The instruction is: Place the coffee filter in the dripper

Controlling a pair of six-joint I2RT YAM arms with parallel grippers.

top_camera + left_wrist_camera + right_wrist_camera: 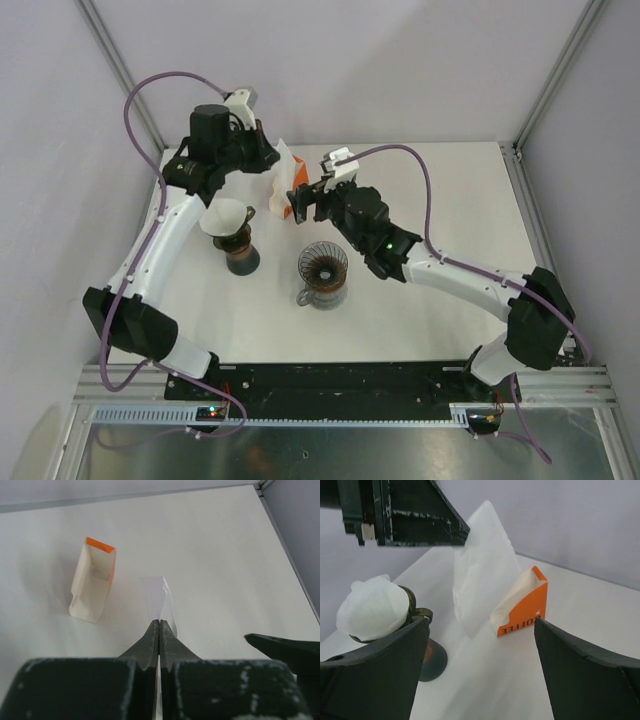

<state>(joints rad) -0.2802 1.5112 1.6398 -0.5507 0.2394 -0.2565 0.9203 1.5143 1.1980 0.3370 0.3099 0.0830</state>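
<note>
My left gripper (270, 157) is shut on a white paper coffee filter (286, 166), which hangs above the back of the table. In the left wrist view the filter (163, 599) sticks out past the closed fingertips of the left gripper (159, 622). My right gripper (307, 200) stands open just in front of the filter (482, 572), with nothing between its fingers (395, 650). An empty ribbed glass dripper (323, 268) with a handle sits mid-table, near the right gripper. A second dripper (228, 217), on a dark stand, holds a white filter (370, 607).
An orange and white coffee filter box (288, 205) stands on the table below the held filter, open side up (92, 582), label readable (522, 607). The dark stand (242, 258) is left of the glass dripper. Walls close the table's back and sides.
</note>
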